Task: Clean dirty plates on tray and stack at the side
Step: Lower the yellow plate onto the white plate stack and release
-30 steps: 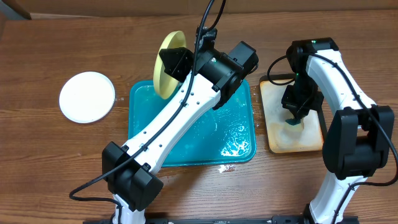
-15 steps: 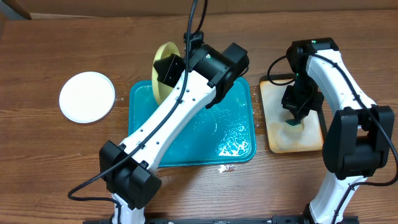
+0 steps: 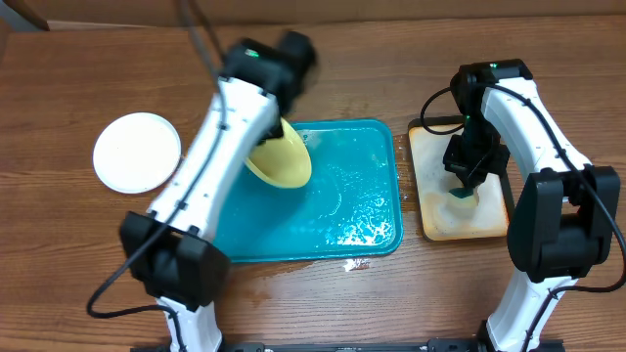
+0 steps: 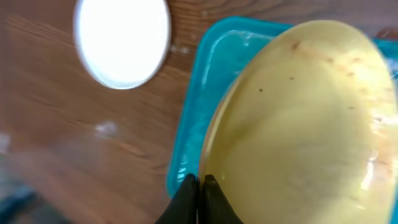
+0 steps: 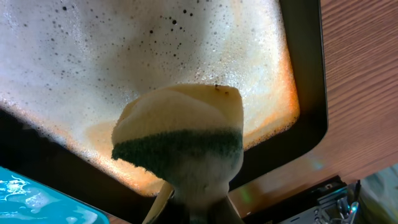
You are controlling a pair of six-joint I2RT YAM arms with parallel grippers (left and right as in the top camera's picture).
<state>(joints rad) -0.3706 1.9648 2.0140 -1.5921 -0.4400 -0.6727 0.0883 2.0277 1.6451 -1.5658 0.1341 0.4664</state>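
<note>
My left gripper (image 4: 200, 182) is shut on the rim of the pale yellow-green plate (image 4: 298, 130), which shows tilted over the left part of the teal-blue tray (image 3: 362, 210) in the overhead view (image 3: 282, 156). The tray's wet rim also shows in the left wrist view (image 4: 189, 118). A white plate (image 3: 137, 152) lies on the table left of the tray; it also shows in the left wrist view (image 4: 122, 38). My right gripper (image 5: 205, 202) is shut on a soapy yellow-and-green sponge (image 5: 180, 134) over the tan tray (image 3: 435, 196).
The black-rimmed tan tray holds foamy, brownish water (image 5: 155, 43). Water drops lie on the table at the teal tray's front edge (image 3: 354, 263). A cardboard wall runs along the back (image 3: 411, 8).
My left arm has swung left and down, carrying the yellow-green plate from upright at the tray's back edge to tilted over the tray's left part. The right arm has not moved.
</note>
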